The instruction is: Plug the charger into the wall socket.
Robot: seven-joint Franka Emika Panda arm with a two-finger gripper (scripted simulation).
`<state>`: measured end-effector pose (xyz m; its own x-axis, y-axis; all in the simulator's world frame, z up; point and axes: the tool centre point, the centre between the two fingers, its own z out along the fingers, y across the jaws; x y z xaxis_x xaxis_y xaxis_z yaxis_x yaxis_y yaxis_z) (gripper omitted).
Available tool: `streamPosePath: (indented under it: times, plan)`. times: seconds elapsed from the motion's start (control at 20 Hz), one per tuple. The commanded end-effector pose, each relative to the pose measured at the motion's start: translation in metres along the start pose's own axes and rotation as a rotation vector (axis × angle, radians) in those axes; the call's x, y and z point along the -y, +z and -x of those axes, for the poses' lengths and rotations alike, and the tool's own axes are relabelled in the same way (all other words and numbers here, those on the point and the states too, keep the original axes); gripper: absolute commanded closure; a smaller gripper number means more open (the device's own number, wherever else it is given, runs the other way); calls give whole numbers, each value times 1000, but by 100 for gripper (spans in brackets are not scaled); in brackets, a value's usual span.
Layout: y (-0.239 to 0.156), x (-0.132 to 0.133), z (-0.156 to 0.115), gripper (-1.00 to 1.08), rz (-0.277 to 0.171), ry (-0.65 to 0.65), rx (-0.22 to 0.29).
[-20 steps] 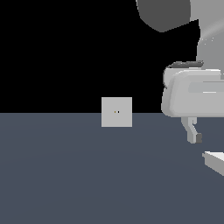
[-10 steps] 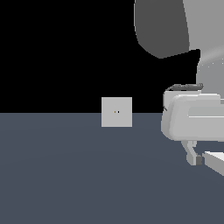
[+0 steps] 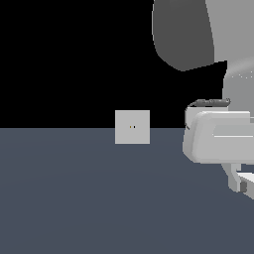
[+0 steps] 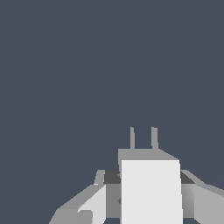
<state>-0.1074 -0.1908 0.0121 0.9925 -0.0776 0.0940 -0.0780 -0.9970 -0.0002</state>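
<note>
Dark counter (image 3: 74,198) carries the wall socket (image 3: 132,127). Our tool (image 4: 151,192) straddles the charger (image 4: 151,188); whether it grips, we cannot tell. We should seat squarely before lifting.

the pale boxy charger (image 4: 151,188) shows two prongs, well apart from the upright square wall socket (image 3: 132,127).

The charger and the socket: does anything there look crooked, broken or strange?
Nothing stands out. The charger sits straight between the gripper fingers, its two prongs even and parallel. The wall socket stands upright and square on the floor, apart from the arm.
</note>
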Motion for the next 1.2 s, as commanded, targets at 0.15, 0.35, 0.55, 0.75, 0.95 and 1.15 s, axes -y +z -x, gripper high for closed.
streamPosePath:
  times: [0.15,0.35,0.55,0.75,0.95,1.15]
  plan:
    - [0,0,0,108,0,0,0]
    - [-2,4,-2,108,0,-2,0]
    - [-7,17,-10,108,-1,-6,0]
    - [-17,39,-22,108,-1,-14,0]
    - [-30,71,-41,108,-2,-25,0]
    - [-47,109,-62,108,-2,-39,0]
